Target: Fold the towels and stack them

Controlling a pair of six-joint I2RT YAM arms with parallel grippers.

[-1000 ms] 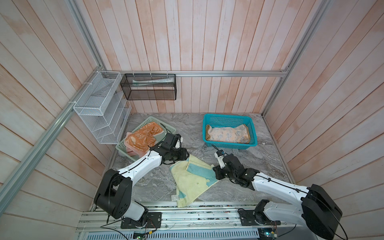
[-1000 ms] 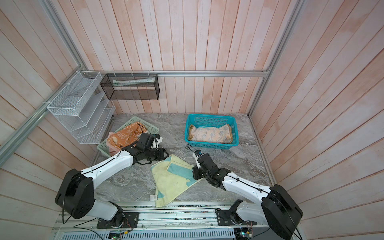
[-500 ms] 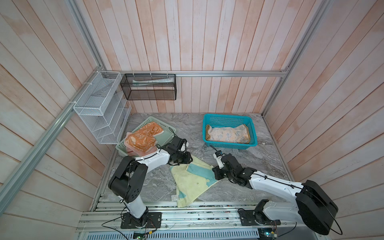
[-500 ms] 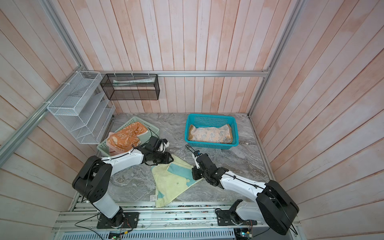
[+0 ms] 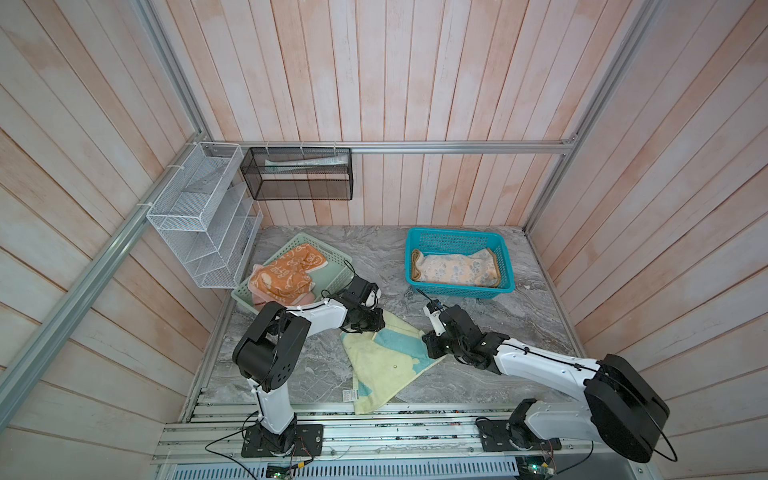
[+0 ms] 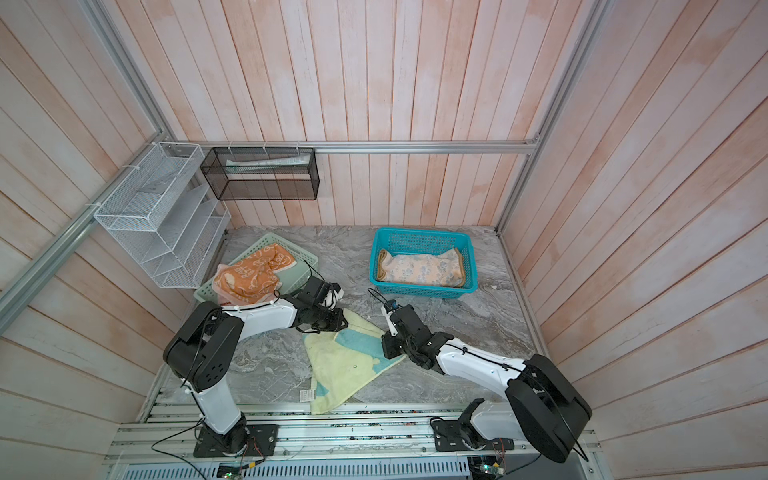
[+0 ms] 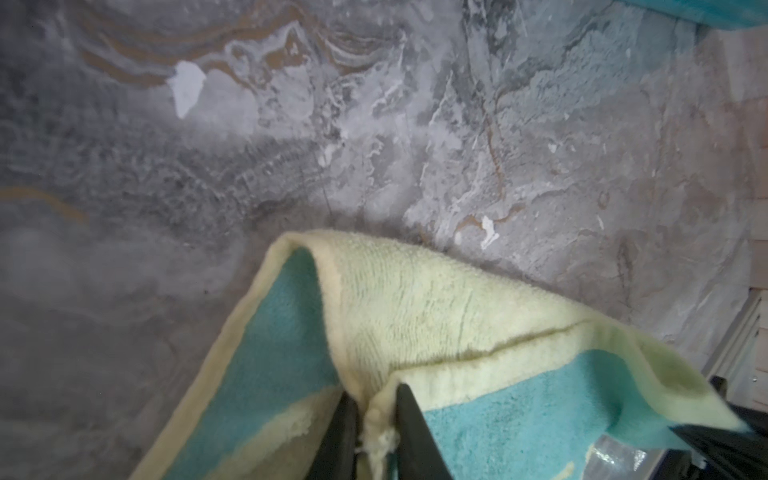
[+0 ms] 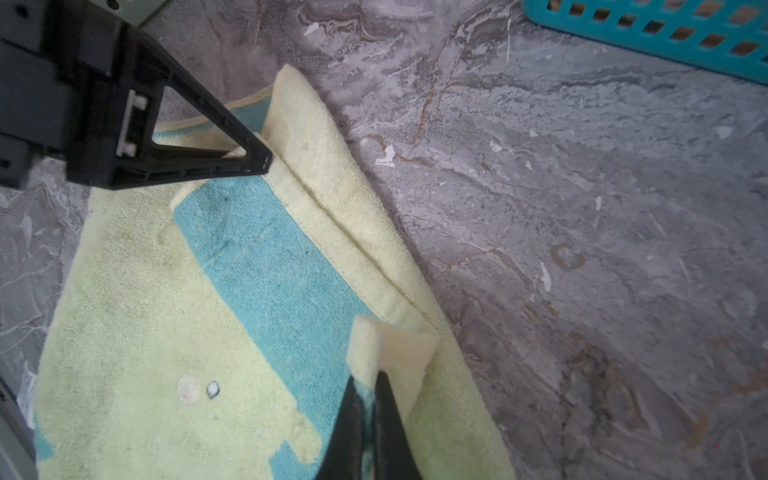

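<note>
Yellow-green towel (image 5: 382,357) with blue patches, lying open and flat on the desk (image 5: 519,332) at about 6 o'clock in both top views, its near corner reaching the desk's front edge. The left jaws are clamped on the hem at the towel's 12 o'clock corner, where the left wrist view shows a pinch of cloth puckered between them. The right jaws are closed on the 3 o'clock corner, which stands up as a small folded tab in the right wrist view. The cloth is judged light, limp terry. It will sag between two holds and drape rather than keep a shape, and its nap should resist slipping, though so shallow a pinch could pull free. The stitched hem at the corners is the firmest place to grip, and two neighbouring corners let one edge be carried over as a unit. The orange towel (image 5: 286,276) lies crumpled in the mint-green basket (image 5: 328,251) at 10 o'clock. The paw-print towel (image 5: 455,270) lies in the teal basket (image 5: 461,291) at 2 o'clock.
</note>
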